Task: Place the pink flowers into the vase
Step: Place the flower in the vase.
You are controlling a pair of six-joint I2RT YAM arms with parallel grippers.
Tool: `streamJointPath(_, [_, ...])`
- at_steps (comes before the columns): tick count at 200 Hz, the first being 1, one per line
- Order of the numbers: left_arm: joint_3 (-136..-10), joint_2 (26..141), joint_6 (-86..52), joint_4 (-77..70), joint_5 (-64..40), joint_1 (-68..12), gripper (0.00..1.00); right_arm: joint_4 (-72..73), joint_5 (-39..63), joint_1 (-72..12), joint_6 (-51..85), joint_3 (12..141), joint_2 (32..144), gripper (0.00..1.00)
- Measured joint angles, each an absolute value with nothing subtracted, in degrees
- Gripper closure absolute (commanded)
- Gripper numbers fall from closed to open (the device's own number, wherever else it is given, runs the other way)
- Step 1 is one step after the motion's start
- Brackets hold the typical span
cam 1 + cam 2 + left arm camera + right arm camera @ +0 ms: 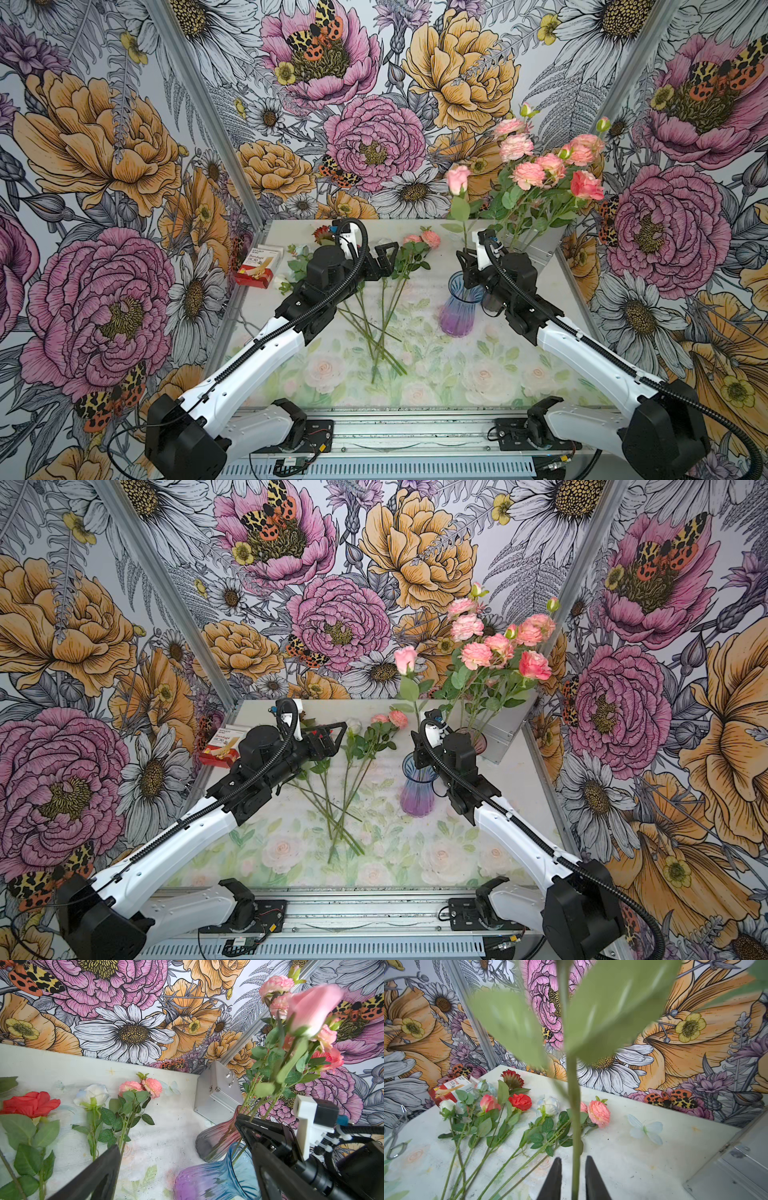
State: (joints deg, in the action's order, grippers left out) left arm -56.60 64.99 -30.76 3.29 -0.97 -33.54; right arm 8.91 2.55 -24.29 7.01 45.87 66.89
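Note:
A pink rose (458,178) (311,1007) stands upright over the blue-and-purple vase (461,303) (417,789) (207,1180). Its stem (574,1126) runs between the fingers of my right gripper (467,266) (573,1167), which are open with a gap on each side of it. Behind that arm a smoky pink vase (218,1142) holds a bunch of pink flowers (540,166) (498,646). More pink flowers (419,239) (141,1086) (598,1112) lie on the table. My left gripper (380,266) (187,1178) hangs wide open and empty above the lying stems.
A red flower (520,1101), a dark red one (511,1080) and white roses (549,1105) lie beside the pink ones. A red box (255,270) sits at the back left, a silver case (536,245) at the back right, scissors (396,1136) at the left.

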Motion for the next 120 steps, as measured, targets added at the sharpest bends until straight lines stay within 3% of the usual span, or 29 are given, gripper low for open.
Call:
streamJointPath(44, [-57.01, 65.49, -30.74, 5.02, -0.95, -33.54, 0.01, 8.47, 1.93, -24.29, 7.75, 45.15, 64.64, 0.55])
streamJointPath(93, [-58.63, 66.30, -30.52, 8.05, -0.89, -33.61, 0.01, 6.96, 1.50, -24.29, 7.70, 45.17, 61.73, 0.16])
streamJointPath(120, [-60.31, 67.96, -30.26, 10.70, -0.71, -33.61, 0.02, 5.15, 1.50, -24.34, 7.77, 45.95, 60.42, 0.03])
